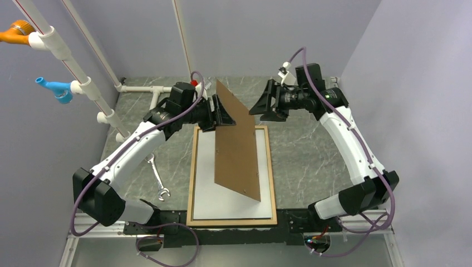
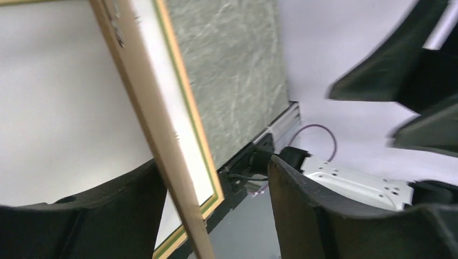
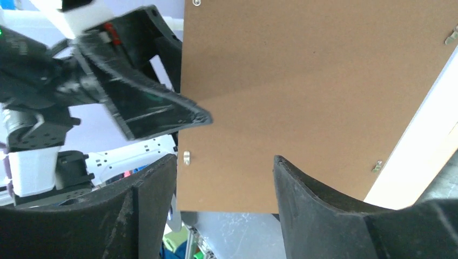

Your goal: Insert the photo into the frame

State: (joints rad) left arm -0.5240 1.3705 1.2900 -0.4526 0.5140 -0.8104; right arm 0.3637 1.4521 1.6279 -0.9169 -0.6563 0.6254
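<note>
The frame (image 1: 191,183) lies flat on the table, tan wood border up, with a green inner line (image 2: 186,108). Inside it lies a white sheet, the photo (image 1: 207,186) with its plain back up. A brown backing board (image 1: 239,150) stands tilted on its lower edge inside the frame. My left gripper (image 1: 221,115) is open around the board's upper edge (image 2: 156,140), which runs close beside the left finger (image 2: 129,205). My right gripper (image 1: 260,108) is open, facing the board's brown face (image 3: 302,81) and apart from it. The photo's picture side is hidden.
A wrench (image 1: 157,181) lies on the grey marbled table (image 1: 311,156) left of the frame. White pipes (image 1: 139,89) stand at the back left, with blue (image 1: 55,89) and orange (image 1: 16,30) fittings higher up. Small metal clips (image 3: 187,157) stick out of the board.
</note>
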